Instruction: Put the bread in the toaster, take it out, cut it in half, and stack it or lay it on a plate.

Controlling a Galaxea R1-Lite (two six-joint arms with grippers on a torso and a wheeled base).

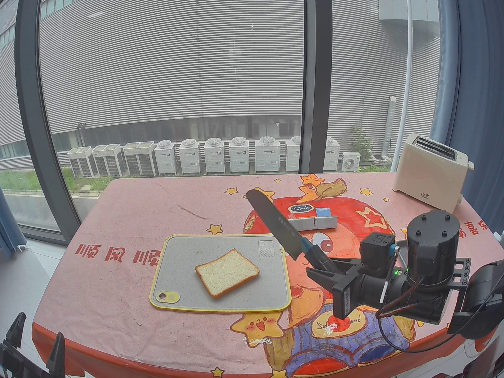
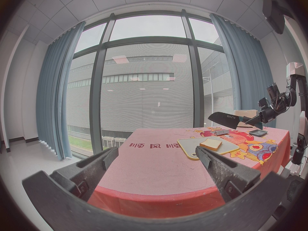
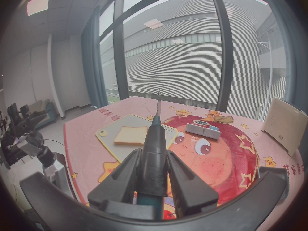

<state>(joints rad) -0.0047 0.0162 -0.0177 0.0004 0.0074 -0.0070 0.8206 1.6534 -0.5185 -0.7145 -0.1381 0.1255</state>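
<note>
A slice of bread [image 1: 227, 272] [image 2: 210, 144] [image 3: 130, 135] lies flat on a grey cutting board with a yellow rim [image 1: 184, 253] [image 2: 189, 145] [image 3: 136, 121]. My right gripper [image 1: 321, 270] [image 3: 154, 169] [image 2: 255, 120] is shut on the handle of a knife [image 1: 275, 221] [image 3: 158, 101] [image 2: 224, 119]. It holds the dark blade in the air to the right of the board, pointing up and back. The cream toaster [image 1: 430, 171] [image 3: 285, 125] stands at the table's far right corner. My left gripper [image 1: 35, 342] [image 2: 156, 153] is open and holds nothing, off the table's front left corner.
A grey knife stand [image 1: 313, 221] [image 3: 202, 130] [image 2: 222, 132] sits mid-table behind the board. A small dark tray [image 2: 258, 132] rests near the table's right side. The pink tablecloth [image 1: 131, 211] is bare on the left. A window runs behind the table.
</note>
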